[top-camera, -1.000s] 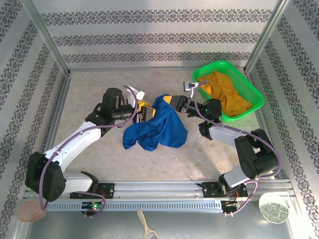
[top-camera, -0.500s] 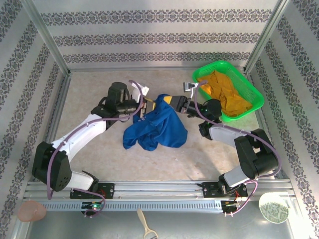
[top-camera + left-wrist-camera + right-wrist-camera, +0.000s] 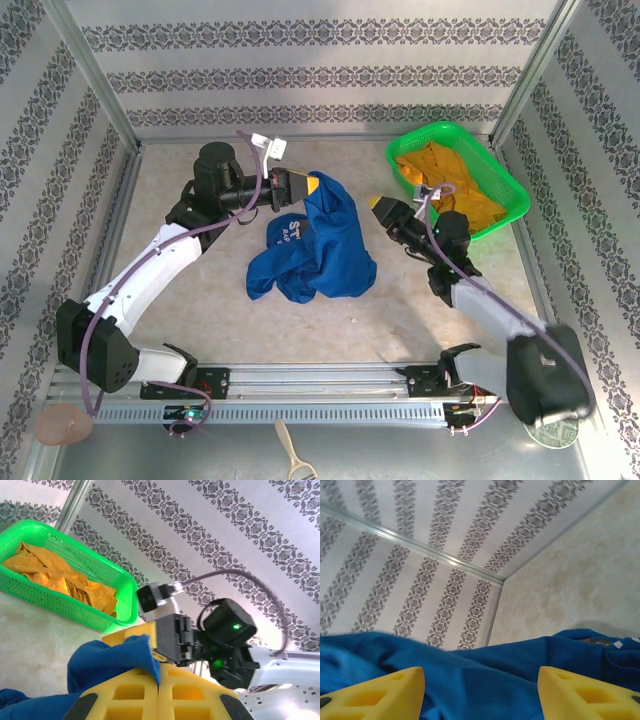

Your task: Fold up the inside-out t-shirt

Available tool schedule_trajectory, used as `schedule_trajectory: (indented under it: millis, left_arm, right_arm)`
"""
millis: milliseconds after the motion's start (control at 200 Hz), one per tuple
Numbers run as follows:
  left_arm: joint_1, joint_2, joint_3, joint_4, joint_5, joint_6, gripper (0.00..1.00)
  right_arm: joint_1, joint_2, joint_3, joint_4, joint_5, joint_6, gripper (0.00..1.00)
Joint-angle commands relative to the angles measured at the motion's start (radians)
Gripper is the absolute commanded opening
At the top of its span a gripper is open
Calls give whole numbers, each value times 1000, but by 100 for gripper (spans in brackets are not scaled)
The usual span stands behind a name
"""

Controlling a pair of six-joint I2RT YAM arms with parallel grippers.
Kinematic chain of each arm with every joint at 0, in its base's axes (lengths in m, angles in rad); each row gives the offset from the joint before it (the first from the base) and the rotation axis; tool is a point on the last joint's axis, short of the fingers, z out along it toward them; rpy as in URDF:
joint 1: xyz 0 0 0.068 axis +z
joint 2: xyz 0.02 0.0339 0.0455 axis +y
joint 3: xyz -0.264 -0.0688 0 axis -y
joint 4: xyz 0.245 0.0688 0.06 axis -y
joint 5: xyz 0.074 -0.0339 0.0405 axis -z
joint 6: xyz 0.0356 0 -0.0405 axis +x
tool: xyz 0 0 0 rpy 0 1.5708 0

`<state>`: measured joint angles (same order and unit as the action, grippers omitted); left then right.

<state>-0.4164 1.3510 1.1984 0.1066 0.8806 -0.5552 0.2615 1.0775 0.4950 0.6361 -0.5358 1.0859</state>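
Left gripper (image 3: 312, 186): squeezed tight on the top edge of the blue t-shirt (image 3: 325, 250).
Right gripper (image 3: 381, 205): wide open, holding nothing, just beside the blue t-shirt.
The blue t-shirt: crumpled on the table (image 3: 200, 300) between them.

- The shirt (image 3: 318, 250) lies in a heap in the middle of the table (image 3: 400, 310), with its far part lifted up from the table.
- The left gripper (image 3: 314, 186) is at the far end of the shirt, and the shirt's edge is pinched between its fingers.
- The right gripper (image 3: 380, 205) is just beside the right side of the shirt, with its fingers apart.
- A basket (image 3: 490, 225) stands in the far right corner of the table, to the right of the right gripper.
- A garment (image 3: 465, 195) lies inside the basket.
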Motion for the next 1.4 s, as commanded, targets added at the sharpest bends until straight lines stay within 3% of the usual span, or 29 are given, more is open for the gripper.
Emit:
schedule_trajectory:
  millis: [0, 110, 245, 525, 729, 894, 1084, 1394]
  left_arm:
    - [15, -21, -33, 87, 32, -73, 0]
    - [15, -24, -46, 115, 34, -92, 0]
    - [16, -34, -48, 118, 32, -99, 0]
    - [16, -48, -65, 145, 34, -121, 0]
    - [16, -56, -74, 155, 36, -129, 0]
    - [16, -64, -81, 154, 38, -130, 0]
    - [15, -66, -90, 168, 44, -138, 0]
    - [16, -69, -85, 178, 52, -149, 0]
  right_arm:
    - [67, -137, 66, -340, 146, -187, 53]
    - [134, -173, 115, -449, 200, -273, 46]
    - [188, -118, 141, -431, 195, -300, 38]
    - [261, 19, 199, -284, 138, -335, 47]
    - [267, 86, 229, -226, 124, -323, 45]
    - [269, 91, 237, -214, 133, -323, 42]
    - [259, 44, 233, -251, 158, -337, 46]
    - [262, 127, 245, -212, 142, -322, 47]
